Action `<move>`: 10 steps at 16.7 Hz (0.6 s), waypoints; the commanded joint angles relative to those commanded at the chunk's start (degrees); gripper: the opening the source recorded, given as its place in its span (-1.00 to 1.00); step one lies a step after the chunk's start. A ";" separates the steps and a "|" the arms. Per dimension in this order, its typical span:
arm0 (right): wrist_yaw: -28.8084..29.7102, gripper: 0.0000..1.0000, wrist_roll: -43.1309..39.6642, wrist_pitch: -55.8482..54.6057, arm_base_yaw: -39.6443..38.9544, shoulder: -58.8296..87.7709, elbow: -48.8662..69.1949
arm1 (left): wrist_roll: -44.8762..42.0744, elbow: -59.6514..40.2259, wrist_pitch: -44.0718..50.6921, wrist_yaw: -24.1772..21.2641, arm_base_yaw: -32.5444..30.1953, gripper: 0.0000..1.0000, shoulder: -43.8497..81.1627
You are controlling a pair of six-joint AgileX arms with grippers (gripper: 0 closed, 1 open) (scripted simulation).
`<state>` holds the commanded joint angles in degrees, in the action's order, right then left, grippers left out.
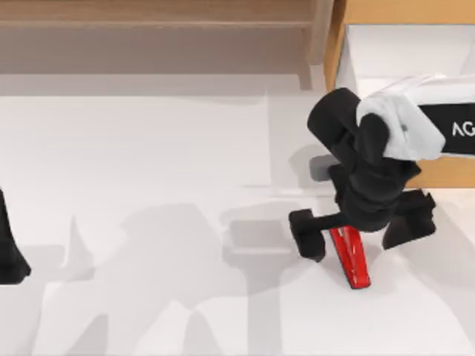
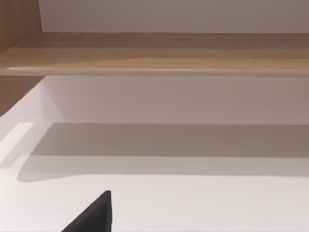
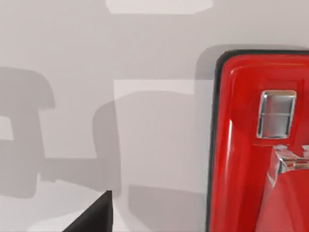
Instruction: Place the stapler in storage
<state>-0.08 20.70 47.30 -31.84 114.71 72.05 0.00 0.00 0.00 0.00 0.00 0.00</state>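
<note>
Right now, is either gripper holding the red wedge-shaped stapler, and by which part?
Cannot be told. The right gripper sits over one end of the red wedge-shaped stapler on the white table, hiding any contact.

One stapler (image 1: 350, 256), one drawer box (image 1: 386, 44), one shelf unit (image 1: 156, 15)

White letters "AG" – cut off at frame edge – on right arm (image 1: 445, 130).

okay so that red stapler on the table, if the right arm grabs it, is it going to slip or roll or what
The stapler looks rigid and glossy, so the fingers may slide on its shell. Its long wedge shape lies flat on the table, so rolling seems unlikely. The right gripper sits above it near one end; gripped there, it could probably tilt.
</note>
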 joint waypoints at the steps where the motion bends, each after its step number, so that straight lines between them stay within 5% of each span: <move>1: 0.00 0.70 0.00 0.00 0.00 0.00 0.00 | 0.00 0.00 0.00 0.00 0.00 1.00 0.00; 10: 0.00 -0.66 0.00 0.00 0.00 0.00 0.00 | 0.00 0.00 0.00 0.00 0.00 1.00 0.00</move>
<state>-0.08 20.70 47.30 -31.84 114.71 72.05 0.00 0.00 0.00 0.00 0.00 0.00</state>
